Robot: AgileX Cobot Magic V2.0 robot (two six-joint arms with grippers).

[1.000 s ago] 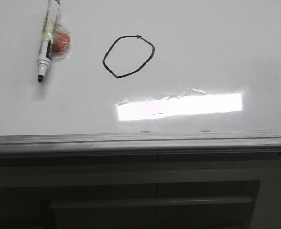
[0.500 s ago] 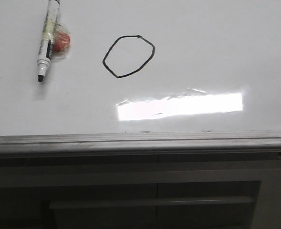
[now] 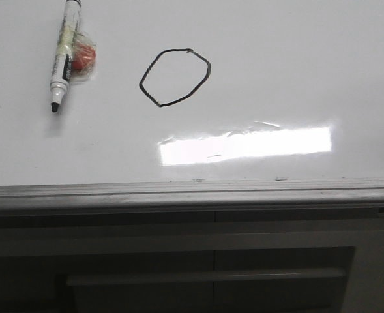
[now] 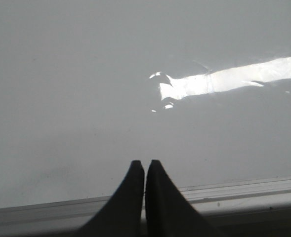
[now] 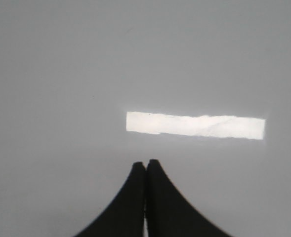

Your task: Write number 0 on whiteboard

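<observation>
While the number 0 sits finished as a closed, lopsided black loop on the whiteboard, I see neither arm in the front view, so I cannot say from there which one is nearer to it. Taking the bright strip of glare as my landmark, the loop lies beyond it and toward its left end, well apart from the board's grey edge rail.

The marker lies uncapped farther left of the loop, beyond the glare's left end. Its long axis runs nearly toward and away from me, its black tip pointing at the rail. A small red object in clear wrapping touches its right side. Dark print runs along the marker's barrel, but it is too small for me to read, and I find no other brand or writing anywhere.

My left gripper is clenched with nothing between its fingers, hovering just over the rail with the glare ahead of it. My right gripper is likewise pressed closed on nothing, above bare board just short of the glare.

Neither wrist camera shows the loop or the marker. I judge the writing done. If any move remains, the marker lies on the left arm's side.
</observation>
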